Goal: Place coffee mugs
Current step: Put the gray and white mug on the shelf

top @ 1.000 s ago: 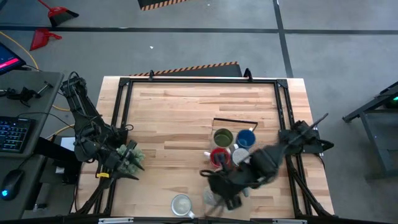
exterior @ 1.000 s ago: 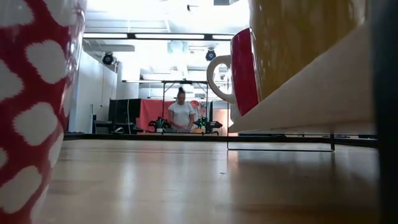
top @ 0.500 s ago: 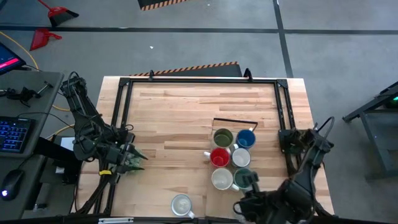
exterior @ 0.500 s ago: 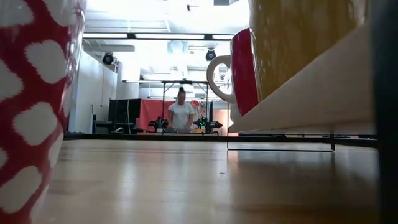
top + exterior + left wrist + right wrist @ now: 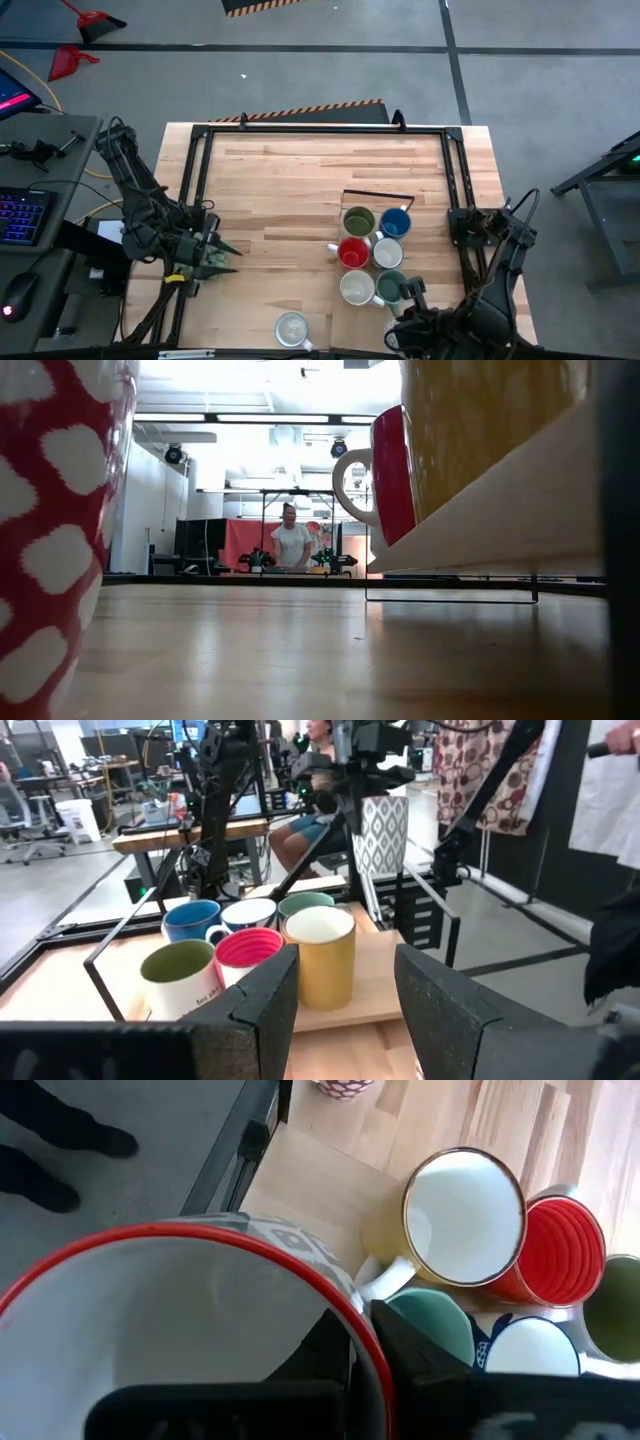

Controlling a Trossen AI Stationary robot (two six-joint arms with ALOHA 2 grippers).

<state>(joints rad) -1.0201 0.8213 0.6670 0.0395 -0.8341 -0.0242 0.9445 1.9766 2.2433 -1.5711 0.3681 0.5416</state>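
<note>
Mug in hand: a patterned grey-and-white mug with a red rim [image 5: 180,1280], pinched by its wall in my right jaws [image 5: 370,1342], 1 finger inside the rim and 1 outside, lifted off the table.
Cluster: 6 mugs [image 5: 372,255] stand touching in 3 pairs just ahead of and below those jaws; the yellow mug [image 5: 462,1220] and the teal mug [image 5: 430,1320] are nearest.
Loose mug: 1 more [image 5: 291,327] stands alone, off to the side of my right jaws near the table edge.
Handling, as I judge: stiff glazed ceramic, fairly heavy, slick and chippable. A wall pinch may let it swing, so lower it slowly and level, next to the nearest pair.
Left jaws [image 5: 345,1005]: part open, empty, waiting well apart across the table [image 5: 280,190], facing the cluster.
</note>
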